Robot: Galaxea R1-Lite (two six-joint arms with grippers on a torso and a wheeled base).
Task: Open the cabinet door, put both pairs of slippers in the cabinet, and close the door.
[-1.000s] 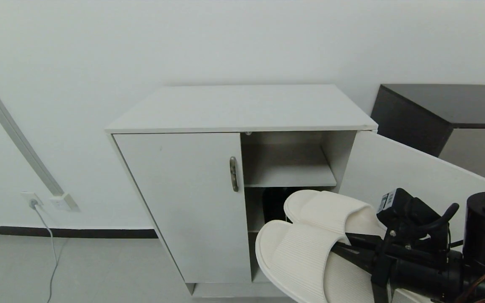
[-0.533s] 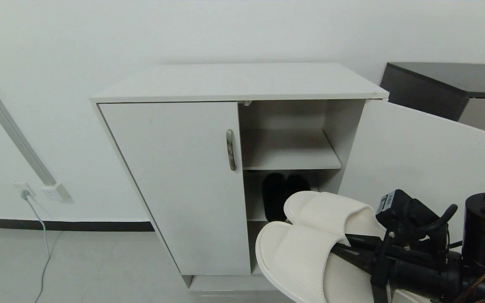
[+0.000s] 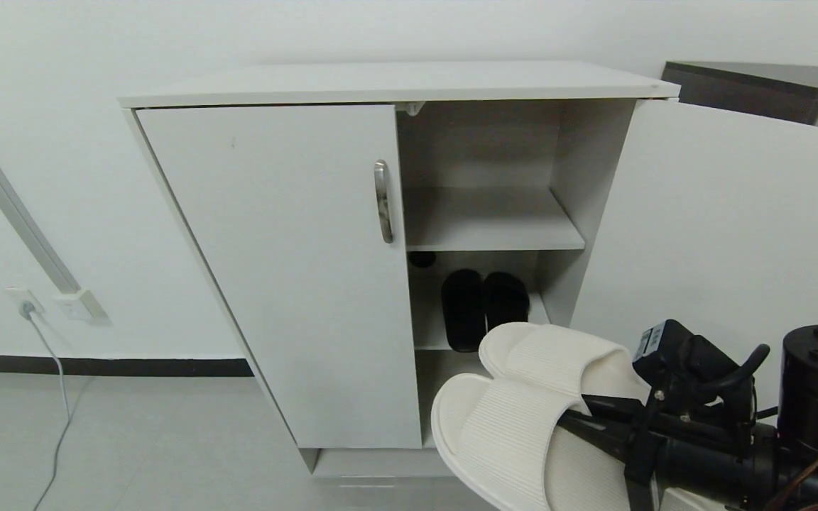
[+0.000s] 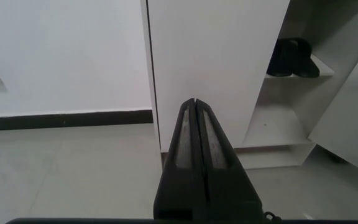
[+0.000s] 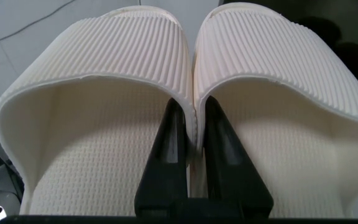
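My right gripper (image 3: 579, 415) holds a pair of white ribbed slippers (image 3: 515, 419) in front of the open right half of the white cabinet (image 3: 395, 81). In the right wrist view its fingers (image 5: 174, 140) pinch the slippers' inner edges (image 5: 194, 106) together. A black pair of slippers (image 3: 483, 306) lies on the cabinet's middle shelf (image 3: 429, 330). The right door (image 3: 721, 234) is swung open, and the left door (image 3: 274, 270), with its metal handle (image 3: 381, 201), is closed. My left gripper (image 4: 194, 109) is shut with nothing in it, low before the left door (image 4: 216, 62), with the black slippers (image 4: 294, 57) beyond.
The upper shelf (image 3: 491, 220) is bare. A dark table (image 3: 764, 78) stands to the right behind the open door. A wall socket with a cable (image 3: 25, 311) and a slanted wall duct (image 3: 11, 206) are on the left, above grey floor (image 3: 132, 440).
The head camera has dropped lower, so the cabinet sits higher in view and the black slippers on the middle shelf have come into sight. The right gripper keeps its grip on the white slippers.
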